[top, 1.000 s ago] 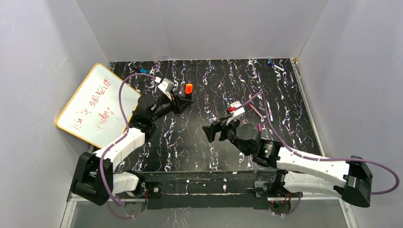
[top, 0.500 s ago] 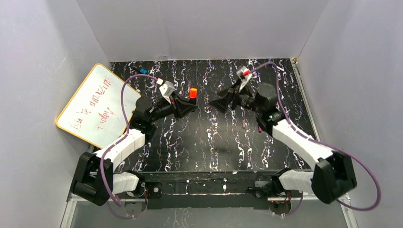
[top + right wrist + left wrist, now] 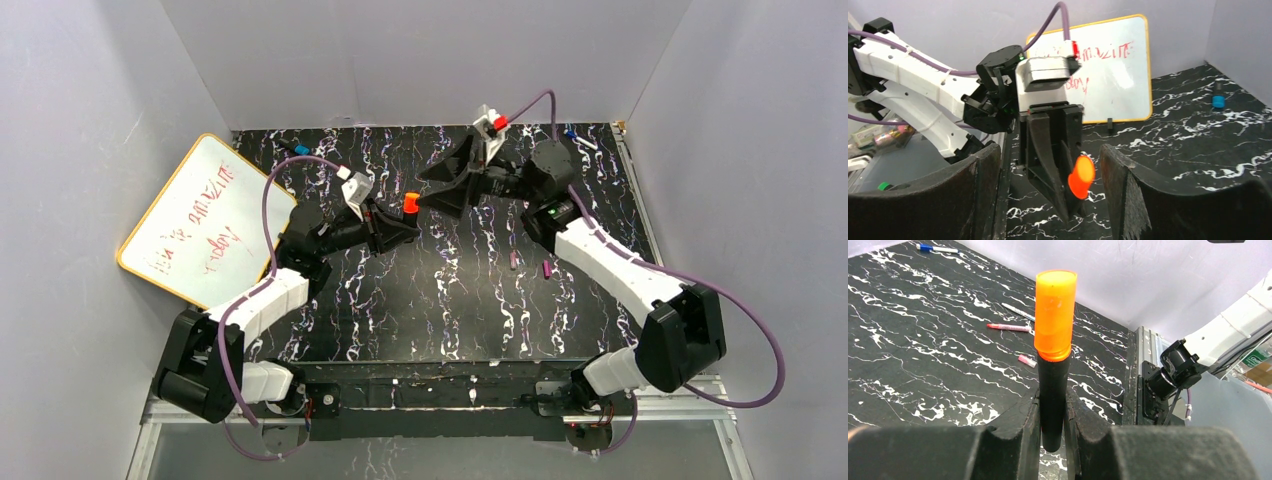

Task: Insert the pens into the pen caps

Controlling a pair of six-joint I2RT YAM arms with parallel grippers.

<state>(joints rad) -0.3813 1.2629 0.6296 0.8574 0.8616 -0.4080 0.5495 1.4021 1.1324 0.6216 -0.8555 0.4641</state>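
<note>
Top view: the left gripper (image 3: 402, 228) is clamping a black pen (image 3: 409, 214) above the marbled table (image 3: 400, 300), with the pen's orange end (image 3: 410, 203) pointing up. The right gripper (image 3: 428, 193) is hovering just beside that end with its jaws spread, holding nothing. Two magenta caps (image 3: 514, 260) are lying on the table near the right arm, well apart from both grippers. A whiteboard (image 3: 200, 225) is leaning at the left wall.

Left wrist view: the left fingers (image 3: 1018, 435) are pressing on the black barrel from both sides, low down, and the pen is standing nearly upright with the orange end on top. Beyond it a magenta pen (image 3: 1009, 327), a pale pen (image 3: 1018, 311) and a short magenta cap (image 3: 1026, 360) are lying on the table. A blue-capped marker (image 3: 933, 248) is lying by the far wall.

Right wrist view: the right fingers (image 3: 980, 195) are standing wide apart and empty. Between them in this view, the left gripper is facing the camera, and the orange end is poking toward the lens, touching neither finger. The whiteboard is showing behind.
</note>
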